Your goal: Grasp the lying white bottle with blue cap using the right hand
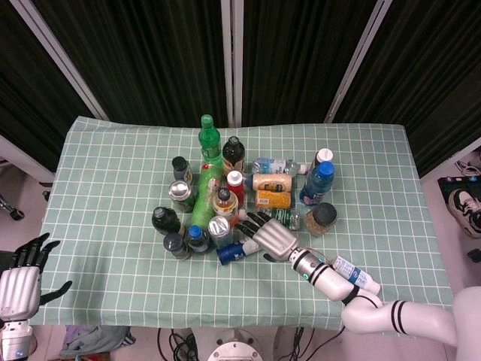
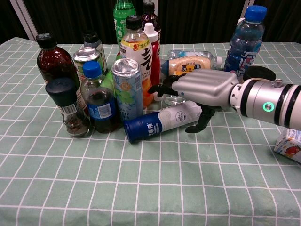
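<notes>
Black curtains hung behind, and the table (image 1: 113,165) carried a green checked cloth with a cluster of bottles, cans and jars mid-table. The white bottle with blue cap (image 2: 162,121) lay on its side at the front edge of that cluster, cap end toward the robot's left, just in front of the silver can (image 2: 127,87) and the small dark blue-capped bottle (image 2: 98,99). In the head view the same bottle (image 1: 239,250) showed mostly under your hand, only the blue end clear.

You had the right hand (image 2: 197,92) over the white body of the bottle, palm down, fingers (image 2: 162,88) spread and reaching toward the cluster, thumb hanging down on the near side of the bottle. Nothing was gripped; fingers apart, not wrapped around it. Couldn't tell whether the palm actually touched the bottle. Head view showed the right hand (image 1: 269,235) the same way, forearm running back toward the table's near right corner, passing just on the near side of the small carton (image 1: 353,274) lying there.

A clear lying bottle with a green label (image 2: 203,92) sat just behind the hand, partly hidden. The tall blue sports bottle (image 2: 243,44) stood upright behind the wrist.

Your left hand (image 1: 21,274) hung off the table's near left corner, fingers spread, holding nothing.
</notes>
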Available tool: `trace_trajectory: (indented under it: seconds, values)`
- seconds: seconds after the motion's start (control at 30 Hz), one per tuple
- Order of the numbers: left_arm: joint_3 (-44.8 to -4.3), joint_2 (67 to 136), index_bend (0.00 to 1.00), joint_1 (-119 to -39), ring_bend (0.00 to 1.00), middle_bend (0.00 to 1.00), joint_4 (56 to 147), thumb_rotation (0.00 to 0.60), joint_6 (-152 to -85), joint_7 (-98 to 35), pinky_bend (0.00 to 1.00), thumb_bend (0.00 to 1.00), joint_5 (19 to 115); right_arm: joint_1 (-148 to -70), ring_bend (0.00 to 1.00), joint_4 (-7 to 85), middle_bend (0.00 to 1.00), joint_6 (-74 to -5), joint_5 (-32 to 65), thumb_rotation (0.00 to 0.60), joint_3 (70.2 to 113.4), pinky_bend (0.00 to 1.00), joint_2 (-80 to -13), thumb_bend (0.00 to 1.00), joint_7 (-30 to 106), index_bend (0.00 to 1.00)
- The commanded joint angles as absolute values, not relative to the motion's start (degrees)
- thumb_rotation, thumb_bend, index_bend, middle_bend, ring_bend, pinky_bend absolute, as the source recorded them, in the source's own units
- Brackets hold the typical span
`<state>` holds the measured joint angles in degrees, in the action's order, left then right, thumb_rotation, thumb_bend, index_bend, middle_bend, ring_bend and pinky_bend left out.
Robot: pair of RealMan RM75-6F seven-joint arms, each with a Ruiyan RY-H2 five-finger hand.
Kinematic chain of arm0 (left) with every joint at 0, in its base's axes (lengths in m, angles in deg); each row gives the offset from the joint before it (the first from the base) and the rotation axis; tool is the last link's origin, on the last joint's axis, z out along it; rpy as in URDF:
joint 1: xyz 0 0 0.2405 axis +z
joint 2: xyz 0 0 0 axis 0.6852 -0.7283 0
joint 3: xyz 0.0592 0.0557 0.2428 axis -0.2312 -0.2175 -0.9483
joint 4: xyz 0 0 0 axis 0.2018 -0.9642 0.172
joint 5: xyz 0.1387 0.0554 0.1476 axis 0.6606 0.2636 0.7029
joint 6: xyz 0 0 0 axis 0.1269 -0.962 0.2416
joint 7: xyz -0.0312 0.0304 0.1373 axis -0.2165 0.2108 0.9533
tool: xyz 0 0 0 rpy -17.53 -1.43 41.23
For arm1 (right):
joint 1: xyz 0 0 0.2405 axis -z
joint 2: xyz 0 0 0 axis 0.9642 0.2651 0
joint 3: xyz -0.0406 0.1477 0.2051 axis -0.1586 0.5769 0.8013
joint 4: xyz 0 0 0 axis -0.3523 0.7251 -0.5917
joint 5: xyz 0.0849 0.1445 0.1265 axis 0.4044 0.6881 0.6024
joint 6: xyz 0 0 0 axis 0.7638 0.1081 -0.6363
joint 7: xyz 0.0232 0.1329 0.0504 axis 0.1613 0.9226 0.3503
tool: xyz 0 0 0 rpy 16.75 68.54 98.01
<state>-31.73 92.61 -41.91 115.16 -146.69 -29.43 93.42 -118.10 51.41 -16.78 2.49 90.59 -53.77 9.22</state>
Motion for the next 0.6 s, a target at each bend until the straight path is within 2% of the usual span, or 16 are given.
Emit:
trace_trajectory:
  seconds: [0.03, 0.13, 0.17, 0.27, 0.43, 0.6]
  values:
    - [-31.7, 92.6, 0.22, -41.7, 0.11, 0.11, 115.0, 0.600, -146.9, -29.7, 0.16, 0.00, 93.3, -119.3, 0.02, 49.3, 0.18, -16.5, 2.7, 0.600, 89.8, 0.15, -56.0, 0.17, 9.3, 0.12]
    - [-31.8, 92.7, 0.22, -41.3, 0.11, 0.11, 114.7, 0.600, -147.1, -30.0, 0.16, 0.00, 93.1, -119.3, 0.15, 47.4, 0.31, -18.6, 0.8, 0.600, 89.1, 0.27, -57.8, 0.29, 11.1, 0.32]
    - [-31.8, 92.8, 0.22, -41.2, 0.11, 0.11, 114.6, 0.600, -147.1, -30.1, 0.16, 0.00, 93.0, -119.2, 0.23, 46.6, 0.38, -19.6, -0.4, 0.600, 88.7, 0.35, -58.4, 0.38, 12.2, 0.41]
    - [-31.8, 92.7, 0.22, -41.0, 0.11, 0.11, 114.5, 0.600, -147.3, -30.3, 0.16, 0.00, 92.9, -119.1, 0.34, 45.8, 0.48, -20.9, -2.5, 0.600, 87.7, 0.47, -58.5, 0.48, 15.2, 0.52]
    - [-31.7, 92.7, 0.22, -40.9, 0.11, 0.11, 114.5, 0.600, -147.6, -30.3, 0.16, 0.00, 93.0, -117.8, 0.41, 47.0, 0.55, -25.6, -6.3, 0.600, 86.4, 0.56, -56.9, 0.52, 19.1, 0.60]
    - [-31.6, 92.6, 0.22, -41.1, 0.11, 0.11, 115.0, 0.600, -147.5, -29.9, 0.16, 0.00, 93.4, -115.9, 0.45, 51.2, 0.57, -31.8, -10.6, 0.600, 85.3, 0.61, -52.7, 0.52, 22.8, 0.63]
